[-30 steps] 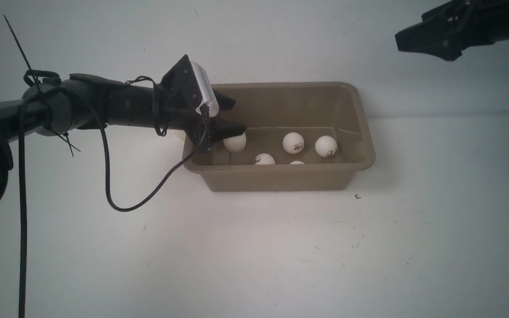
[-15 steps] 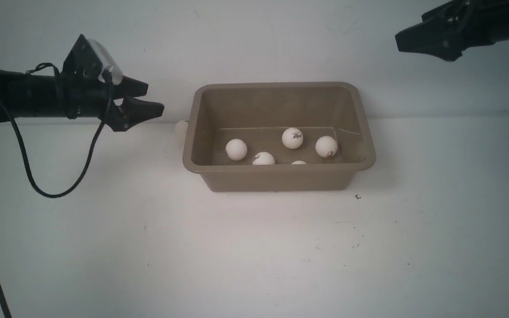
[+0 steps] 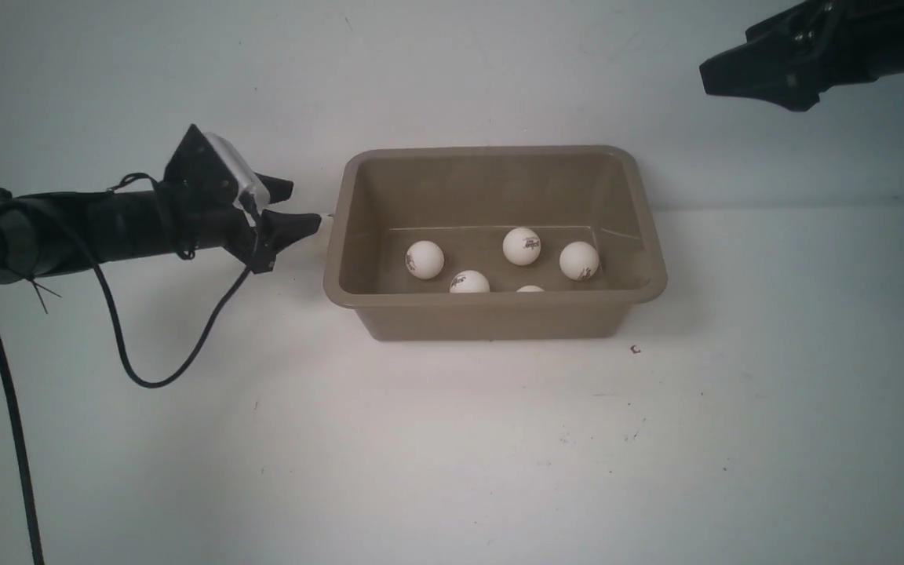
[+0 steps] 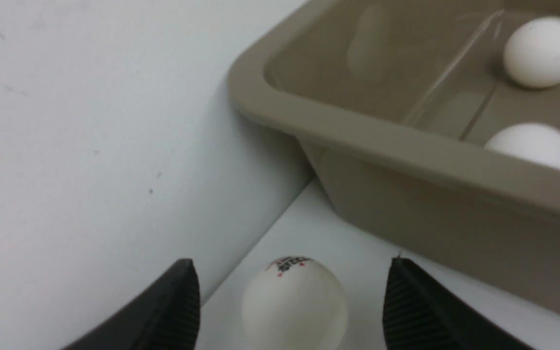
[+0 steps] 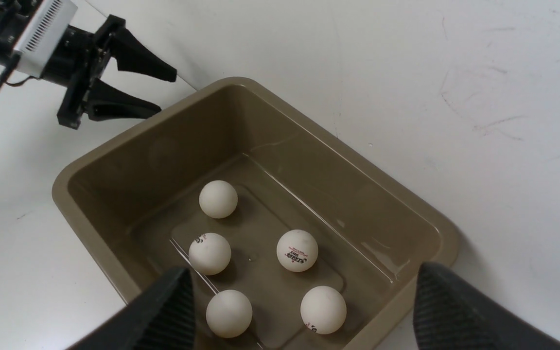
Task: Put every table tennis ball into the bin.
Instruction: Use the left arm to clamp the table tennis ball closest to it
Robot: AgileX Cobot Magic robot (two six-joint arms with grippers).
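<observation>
The taupe bin [image 3: 499, 314] stands against the back wall with several white table tennis balls inside, such as one at its left [image 3: 424, 260] and one at its right [image 3: 579, 260]. One more ball [image 4: 293, 304] lies on the table outside the bin's left end, by the wall. My left gripper [image 3: 305, 204] is open, its fingers still short of this ball. My right gripper [image 3: 707, 74] is open and empty, held high above the bin's right end. In the right wrist view its fingers [image 5: 163, 311] frame the balls below.
The white wall runs close behind the bin and the outside ball. The left arm's black cable [image 3: 146, 377] loops down to the table. The bin's rim [image 4: 358, 131] lies just to the right of the left gripper.
My left gripper was over the bin's left end, drew back to the left and up, then came down toward the ball outside the bin. The right arm has not moved.
</observation>
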